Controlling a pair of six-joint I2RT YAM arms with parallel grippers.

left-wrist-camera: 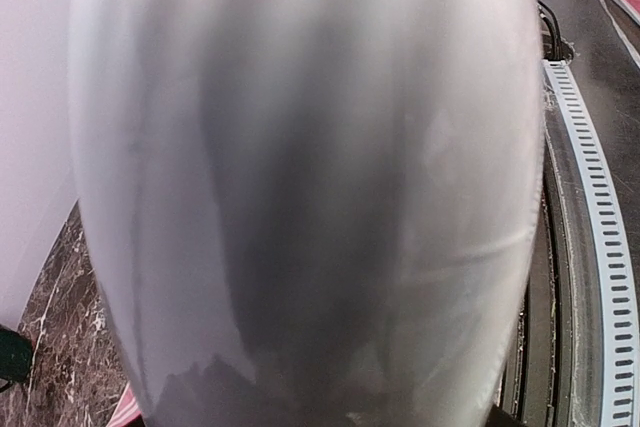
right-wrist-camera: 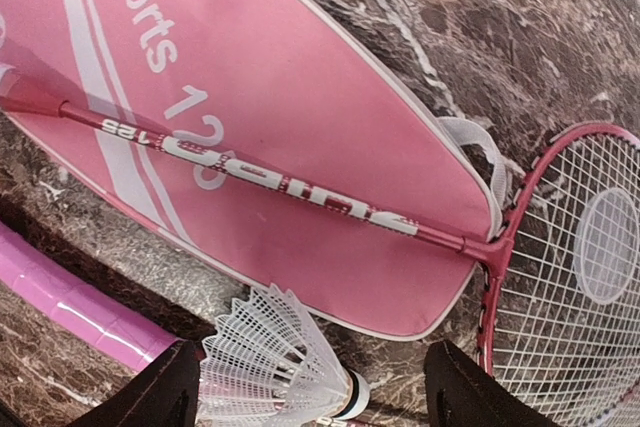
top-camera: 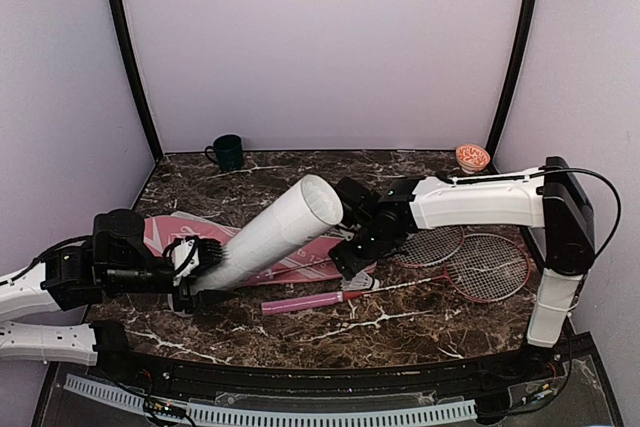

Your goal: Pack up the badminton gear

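Note:
My left gripper is shut on the lower end of the long white tube. It holds the tube tilted up, with the open mouth toward the right arm. The tube fills the left wrist view and hides the fingers there. My right gripper hangs open just above the table at the edge of the pink bag. In the right wrist view a white shuttlecock lies between the spread fingers of the right gripper. One racket's shaft lies across the bag. Two red rackets lie to the right.
A pink racket handle lies in front of the bag, and it also shows in the right wrist view. A dark green mug stands at the back left. A small orange bowl sits at the back right.

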